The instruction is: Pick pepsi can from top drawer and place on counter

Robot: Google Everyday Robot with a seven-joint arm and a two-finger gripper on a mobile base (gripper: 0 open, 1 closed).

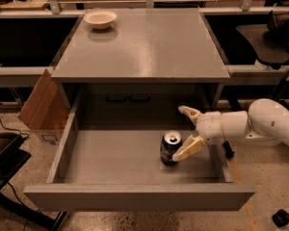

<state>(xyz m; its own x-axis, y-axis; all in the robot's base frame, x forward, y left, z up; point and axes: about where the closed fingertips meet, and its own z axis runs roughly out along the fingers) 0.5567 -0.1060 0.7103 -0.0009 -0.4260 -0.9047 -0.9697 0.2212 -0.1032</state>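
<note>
The pepsi can (170,148) stands upright on the floor of the open top drawer (135,196), right of its middle. It is dark blue with a silver top. My gripper (188,131) is open, just right of the can, reaching in from the right on a white arm. One finger (188,149) touches or nearly touches the can's right side; the other finger (189,112) points up and back, away from it. The grey counter (144,47) lies above and behind the drawer.
A shallow cream bowl (100,19) sits at the counter's back left corner. A brown cardboard box (42,105) leans at the cabinet's left side. Pale wooden benches run along the back. A black chair base (5,158) is at lower left.
</note>
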